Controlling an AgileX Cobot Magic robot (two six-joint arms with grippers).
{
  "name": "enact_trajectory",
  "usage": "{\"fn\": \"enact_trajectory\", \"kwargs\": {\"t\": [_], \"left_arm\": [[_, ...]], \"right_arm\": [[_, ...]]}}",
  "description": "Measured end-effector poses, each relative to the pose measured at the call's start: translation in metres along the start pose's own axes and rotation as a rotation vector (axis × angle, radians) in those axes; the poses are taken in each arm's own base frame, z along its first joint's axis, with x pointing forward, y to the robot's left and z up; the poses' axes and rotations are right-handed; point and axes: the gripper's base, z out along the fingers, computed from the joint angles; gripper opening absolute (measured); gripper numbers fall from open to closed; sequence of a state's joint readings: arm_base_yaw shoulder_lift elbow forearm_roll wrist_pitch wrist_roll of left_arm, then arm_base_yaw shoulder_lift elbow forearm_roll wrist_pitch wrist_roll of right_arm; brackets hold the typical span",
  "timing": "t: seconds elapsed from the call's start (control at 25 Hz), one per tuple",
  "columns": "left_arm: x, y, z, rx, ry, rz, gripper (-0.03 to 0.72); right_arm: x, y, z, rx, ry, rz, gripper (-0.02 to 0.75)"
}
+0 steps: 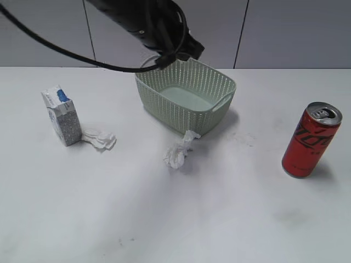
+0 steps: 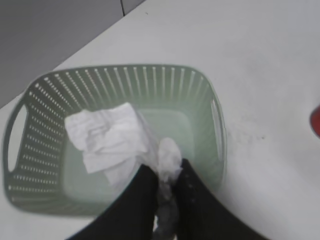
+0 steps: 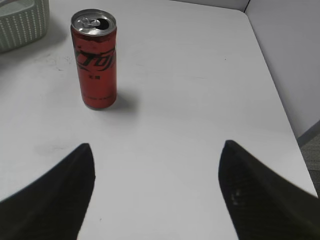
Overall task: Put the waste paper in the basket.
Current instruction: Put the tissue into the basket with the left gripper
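White table fills my screens, the basket sitting at the far middle with my left gripper above it, closed on a paper wad that hangs over its inside. Two more wads lie on the table: one just near of the basket, one touching the tissue pack at left. My right gripper hovers spread wide near the red can at right.

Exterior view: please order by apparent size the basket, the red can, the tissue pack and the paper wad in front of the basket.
1. basket
2. red can
3. tissue pack, close to the can, so unsure
4. paper wad
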State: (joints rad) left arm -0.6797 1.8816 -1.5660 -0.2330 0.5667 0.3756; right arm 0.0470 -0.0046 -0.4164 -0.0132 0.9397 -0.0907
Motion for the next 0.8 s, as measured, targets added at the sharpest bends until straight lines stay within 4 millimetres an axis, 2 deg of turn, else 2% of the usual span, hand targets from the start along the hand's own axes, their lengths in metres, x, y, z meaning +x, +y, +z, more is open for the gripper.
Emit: {"fn": "enact_trajectory", "kwargs": {"t": [0.12,0.28,0.36,0.4,0.44,0.52,0.6,0.72,0.8], "left_arm": [[-0.009,0.008,0.03,-0.009,-0.011,0.0,0.052],[0.001,0.015,0.072,-0.034,-0.002,0.013,0.057],[0.01,0.015,0.085,-0.029,0.031,0.012,0.118],[0.014,0.015,0.09,-0.023,0.053,0.01,0.188],[0.017,0.014,0.092,-0.016,0.072,0.009,0.268],[0.021,0.013,0.094,-0.004,0.103,0.007,0.5],[0.023,0.012,0.092,0.009,0.137,0.007,0.617],[0.019,0.01,0.079,0.03,0.173,0.01,0.641],[0.008,0.009,0.059,0.034,0.175,0.026,0.631]], "right_arm": [[0.0,0.0,0.0,0.0,0.0,0.0,0.584],[0.0,0.0,0.0,0.0,0.0,0.0,0.584],[0.0,0.0,0.0,0.0,0.0,0.0,0.584],[0.0,0.0,0.0,0.0,0.0,0.0,0.584],[0.0,0.0,0.0,0.0,0.0,0.0,0.584],[0.0,0.0,0.0,0.0,0.0,0.0,0.584],[0.0,0.0,0.0,0.0,0.0,0.0,0.584],[0.0,0.0,0.0,0.0,0.0,0.0,0.584],[0.0,0.0,0.0,0.0,0.0,0.0,0.584]]}}
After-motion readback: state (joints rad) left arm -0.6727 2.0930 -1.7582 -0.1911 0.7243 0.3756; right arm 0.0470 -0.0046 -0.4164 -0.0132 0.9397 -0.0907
